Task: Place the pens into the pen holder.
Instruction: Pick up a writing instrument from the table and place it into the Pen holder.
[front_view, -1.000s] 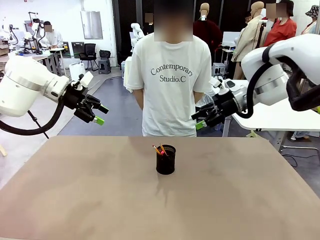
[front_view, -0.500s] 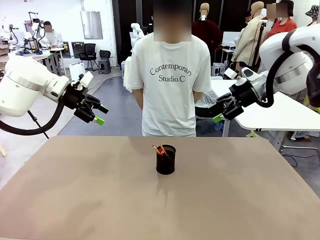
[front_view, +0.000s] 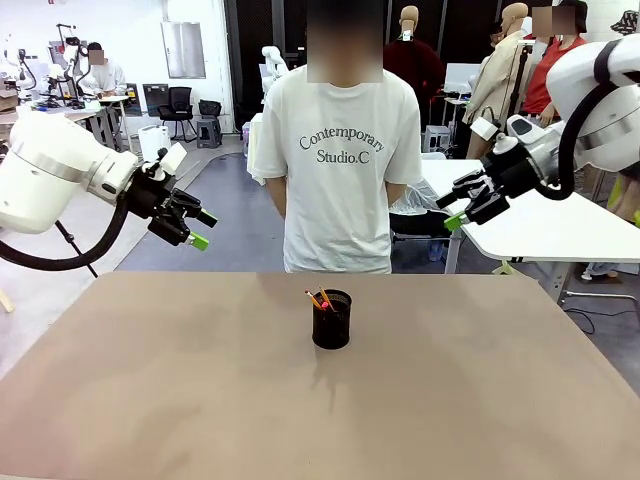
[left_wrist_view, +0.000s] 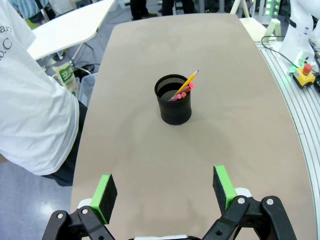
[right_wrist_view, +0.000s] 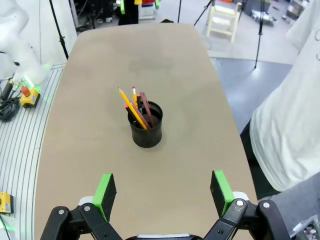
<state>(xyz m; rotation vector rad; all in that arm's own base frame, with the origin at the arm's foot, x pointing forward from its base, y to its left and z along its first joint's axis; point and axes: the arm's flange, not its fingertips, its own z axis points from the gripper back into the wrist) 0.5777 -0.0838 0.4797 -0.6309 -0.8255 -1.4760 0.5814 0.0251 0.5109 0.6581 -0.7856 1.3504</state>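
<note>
The black mesh pen holder (front_view: 332, 319) stands upright near the middle of the brown table (front_view: 150, 400). Several pens (front_view: 320, 299) stick out of its top: orange-yellow pencils (right_wrist_view: 131, 108), a dark pen and a pinkish-red one (left_wrist_view: 183, 92). The holder also appears in the left wrist view (left_wrist_view: 174, 99) and the right wrist view (right_wrist_view: 146, 125). My left gripper (front_view: 198, 229) hangs open high above the table's far left, holding nothing. High at the far right, my right gripper (front_view: 462, 203) is open and holds nothing. Both are well away from the holder.
A person in a white T-shirt (front_view: 342, 150) stands at the table's far side, arms behind the back. A white side table (front_view: 545, 232) stands behind my right gripper. Red emergency-stop buttons sit on the ribbed floor rails (left_wrist_view: 303, 72) beside the table.
My right arm has drawn back up and to the right, away from the middle of the table. The left arm, the holder and the person have stayed put.
</note>
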